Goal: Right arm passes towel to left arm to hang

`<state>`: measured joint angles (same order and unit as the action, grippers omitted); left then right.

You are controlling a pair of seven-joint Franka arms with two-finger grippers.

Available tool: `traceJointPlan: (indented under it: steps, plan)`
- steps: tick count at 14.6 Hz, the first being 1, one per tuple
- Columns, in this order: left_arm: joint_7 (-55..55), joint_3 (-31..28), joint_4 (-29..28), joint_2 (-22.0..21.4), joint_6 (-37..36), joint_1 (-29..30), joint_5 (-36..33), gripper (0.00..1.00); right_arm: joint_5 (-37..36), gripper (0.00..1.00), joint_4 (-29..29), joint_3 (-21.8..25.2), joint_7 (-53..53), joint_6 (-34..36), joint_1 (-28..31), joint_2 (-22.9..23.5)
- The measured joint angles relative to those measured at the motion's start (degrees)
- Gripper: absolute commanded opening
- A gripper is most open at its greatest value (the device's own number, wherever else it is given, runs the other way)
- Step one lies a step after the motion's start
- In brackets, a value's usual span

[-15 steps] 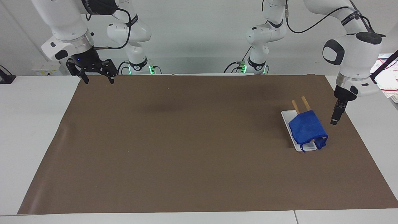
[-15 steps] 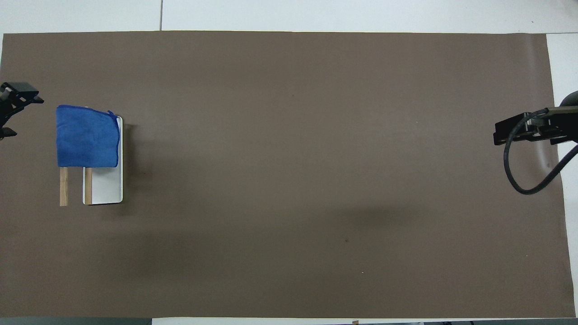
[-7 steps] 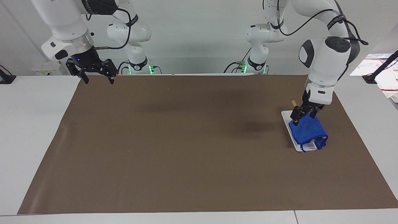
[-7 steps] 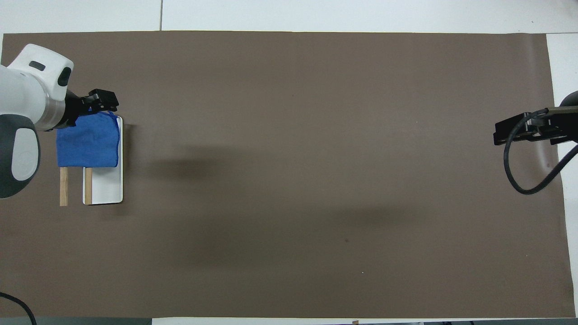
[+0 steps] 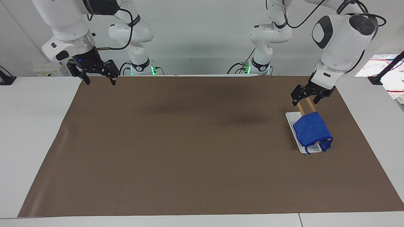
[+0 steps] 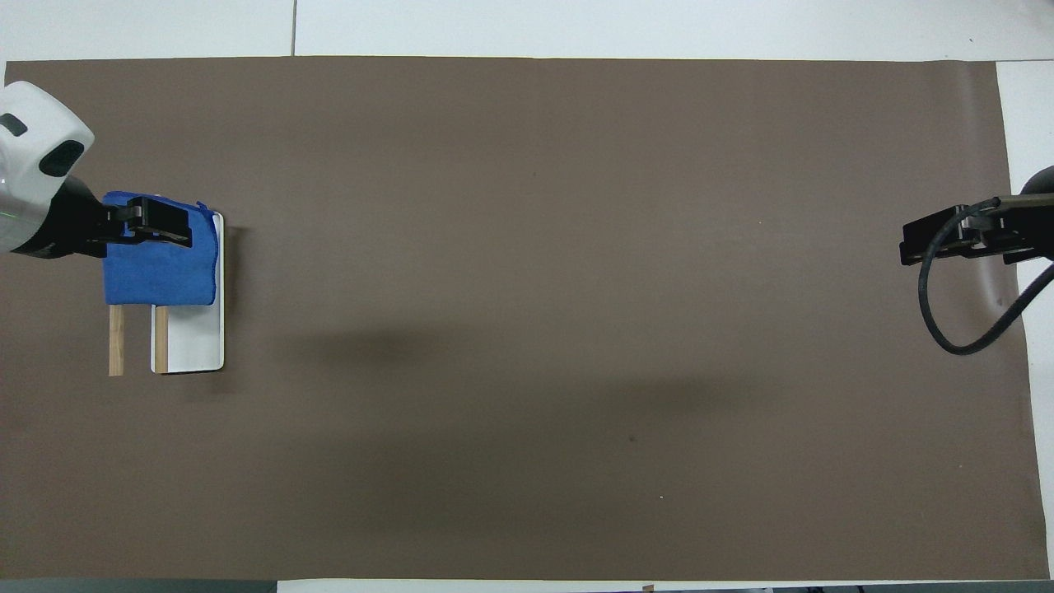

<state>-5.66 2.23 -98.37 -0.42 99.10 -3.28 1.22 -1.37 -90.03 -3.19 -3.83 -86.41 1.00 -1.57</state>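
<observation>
The blue towel (image 5: pixel 312 129) hangs draped over two wooden rods (image 5: pixel 310 104) of a small rack with a white base (image 5: pixel 291 120), toward the left arm's end of the table. It also shows in the overhead view (image 6: pixel 160 272). My left gripper (image 5: pixel 305 100) is open and empty, up in the air over the towel and apart from it. In the overhead view the left gripper (image 6: pixel 156 226) covers the towel's edge. My right gripper (image 5: pixel 100 81), with its blue light, is open and empty and waits over the mat's edge at the right arm's end (image 6: pixel 947 239).
A brown mat (image 5: pixel 189 142) covers most of the white table. The rack's white base (image 6: pixel 193 338) and rods (image 6: pixel 115 339) stick out from under the towel toward the robots. Papers (image 5: pixel 394 82) lie past the table's edge at the left arm's end.
The left gripper swung in from beside the rack to the towel, and is now up in the air above it. The towel and the right arm have not moved.
</observation>
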Motion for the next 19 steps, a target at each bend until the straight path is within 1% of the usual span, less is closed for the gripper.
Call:
traceJointPlan:
  steps: [3, 6, 10, 19]
  plan:
    - [3.0, -0.2, 5.1, 0.4, -6.3, 1.1, 0.6, 1.0, 0.0, 1.0, 0.0, 0.0, 0.0, 0.0, 0.0, 0.0]
    - [4.9, -0.2, 7.5, 0.7, -10.2, 2.9, 1.0, 1.0, 0.0, 1.0, 0.0, 0.0, 0.0, 0.0, 0.0, 0.0]
    - [7.6, -0.2, 7.6, 0.7, -11.8, 4.0, 1.1, 1.0, 0.0, 1.0, 0.0, 0.0, 0.0, 0.0, 0.0, 0.0]
    - [8.0, 0.4, 7.4, 0.7, -10.9, 3.7, 0.2, 1.0, 0.0, 1.0, 0.0, 0.0, 0.0, 0.0, 0.1, 0.0]
